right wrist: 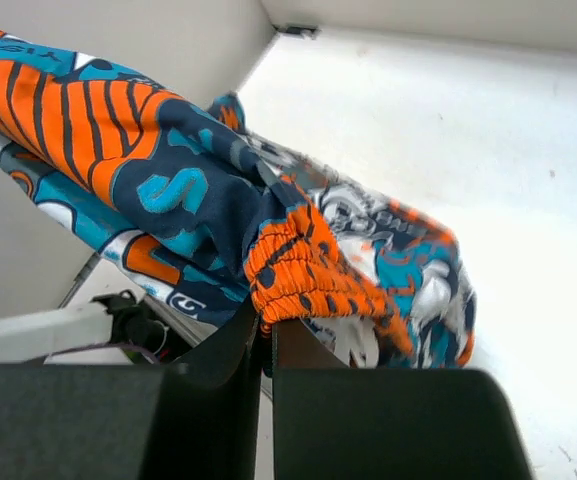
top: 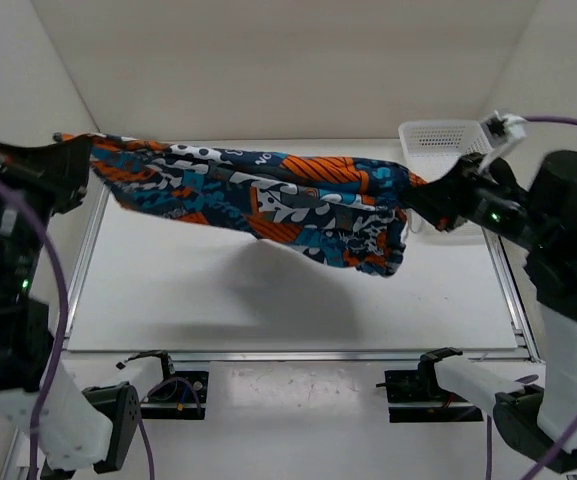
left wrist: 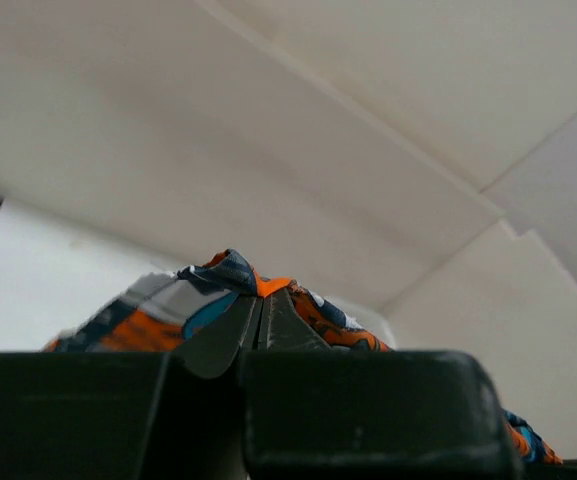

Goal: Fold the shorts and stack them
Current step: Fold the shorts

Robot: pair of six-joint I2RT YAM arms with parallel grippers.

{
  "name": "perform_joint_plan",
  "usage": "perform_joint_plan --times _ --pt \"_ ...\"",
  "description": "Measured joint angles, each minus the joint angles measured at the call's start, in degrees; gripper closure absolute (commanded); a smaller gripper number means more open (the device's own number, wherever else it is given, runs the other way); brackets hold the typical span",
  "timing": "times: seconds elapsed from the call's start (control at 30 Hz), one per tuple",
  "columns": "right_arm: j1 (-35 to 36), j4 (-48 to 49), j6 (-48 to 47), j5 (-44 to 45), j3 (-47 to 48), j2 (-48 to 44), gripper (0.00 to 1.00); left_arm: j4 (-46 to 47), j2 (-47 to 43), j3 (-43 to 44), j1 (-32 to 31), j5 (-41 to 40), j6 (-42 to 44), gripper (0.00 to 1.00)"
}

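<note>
The shorts (top: 268, 195), with an orange, teal, navy and white patchwork print, hang stretched in the air above the table between my two grippers. My left gripper (top: 80, 150) is shut on the shorts' left end; in the left wrist view the cloth (left wrist: 230, 272) bunches over the closed fingertips (left wrist: 268, 312). My right gripper (top: 416, 195) is shut on the right end, pinching the bunched orange-and-navy cloth at my closed right gripper (right wrist: 265, 318). The lower part of the shorts sags at the right (top: 378, 255).
A white plastic mesh basket (top: 443, 140) stands at the back right of the white table (top: 218, 300), just behind my right arm. White walls enclose the back and both sides. Metal rails run along the table's left, right and front edges.
</note>
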Motion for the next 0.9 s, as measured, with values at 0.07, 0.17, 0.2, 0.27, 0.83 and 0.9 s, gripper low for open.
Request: perform_joint_plan --times 0.07,0.17,0.2,0.27,0.83,0.9 --pt "0.0 -1.6 -0.7 -1.0 2.2 -2.3 1.00 -0.8 -0.8 5.2 0.0 -0.2 0.3 0.90" --pt "0.0 -3.6 -0.7 -1.7 5.9 -5.2 1.00 -1.8 -1.6 11.6 0.0 -1.0 0.8 0.90" --pt "0.0 -4.2 -0.7 -1.8 7.3 -5.6 1.00 -2.1 -1.7 13.2 0.0 -1.1 0.9 0.90" --pt "0.0 -5.1 -0.3 -1.7 10.1 -5.8 1.00 -2.2 -1.7 15.1 0.1 -1.4 1.2 0.90" --pt "-0.2 8.1 3.3 4.5 -19.8 20.7 1.00 2.7 29.0 -9.8 -0.8 7.7 7.0 0.90" --pt "-0.6 10.6 3.3 5.2 -20.2 28.7 1.00 2.9 37.2 -11.2 -1.0 7.6 7.6 0.90"
